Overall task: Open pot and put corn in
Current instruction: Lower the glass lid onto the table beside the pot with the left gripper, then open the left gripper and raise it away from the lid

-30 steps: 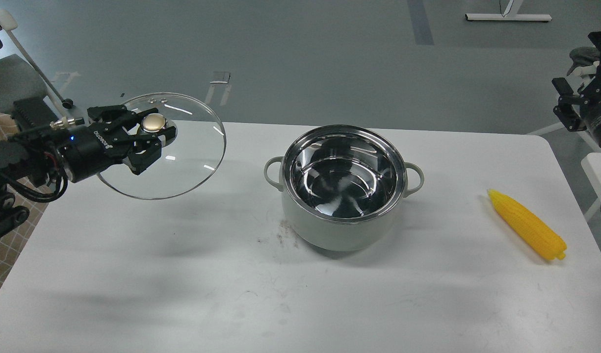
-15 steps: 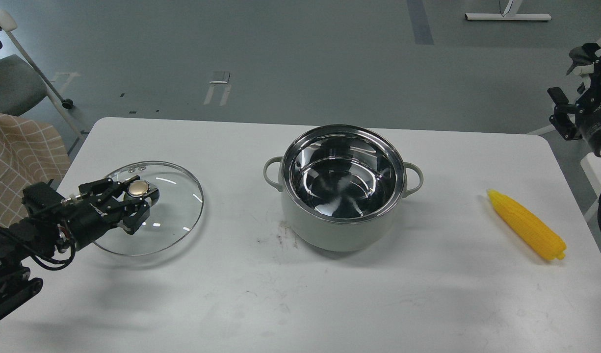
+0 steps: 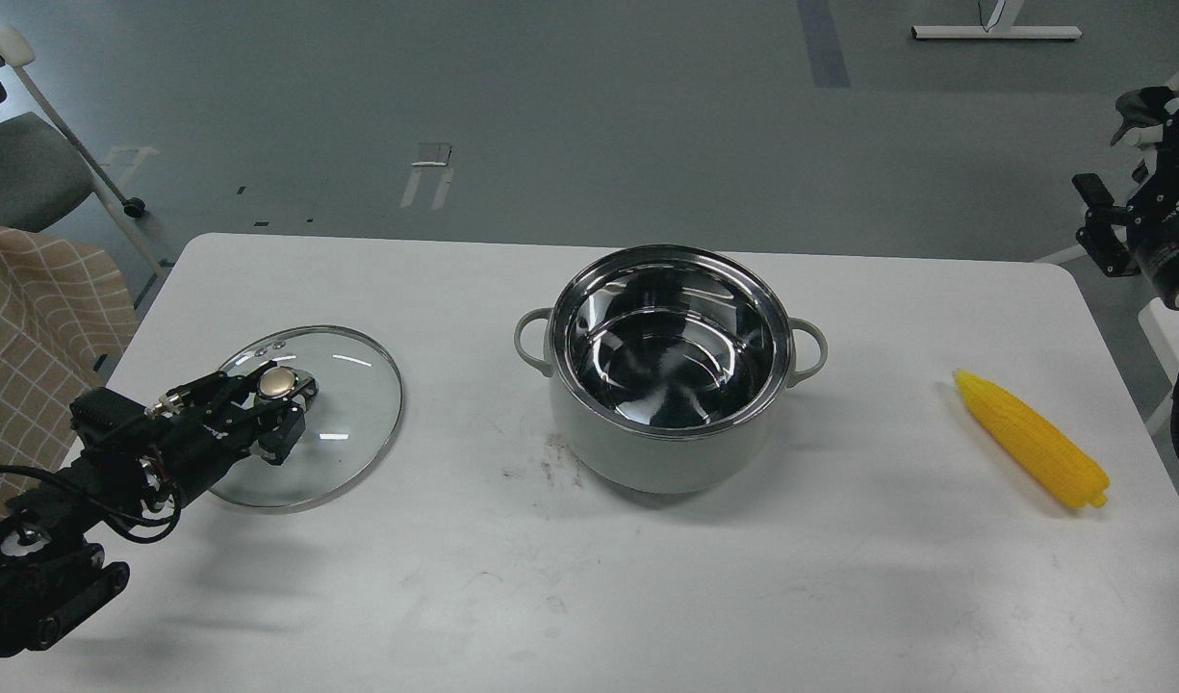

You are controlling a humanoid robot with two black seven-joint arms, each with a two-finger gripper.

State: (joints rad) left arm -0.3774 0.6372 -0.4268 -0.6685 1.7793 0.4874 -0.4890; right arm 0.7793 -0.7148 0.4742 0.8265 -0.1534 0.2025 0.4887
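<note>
The pot (image 3: 666,385) stands open in the middle of the white table (image 3: 647,597), its shiny steel inside empty. The corn (image 3: 1030,440) lies on the table to the right of the pot, pointed end toward the back. The glass lid (image 3: 344,423) lies flat on the table at the left. My left gripper (image 3: 279,404) reaches over the lid with its fingers on either side of the brass knob (image 3: 276,383). My right gripper (image 3: 1118,183) hangs off the table's right edge, well behind the corn, dark and partly cut off.
A grey chair (image 3: 21,164) and a checked cloth (image 3: 31,327) are off the table's left side. A small patch of dark specks (image 3: 551,467) marks the table in front of the pot's left side. Grey floor lies beyond the table.
My left gripper has carried the lid down and toward the left front, from held up in the air to lying flat on the table. My right arm has shifted slightly.
</note>
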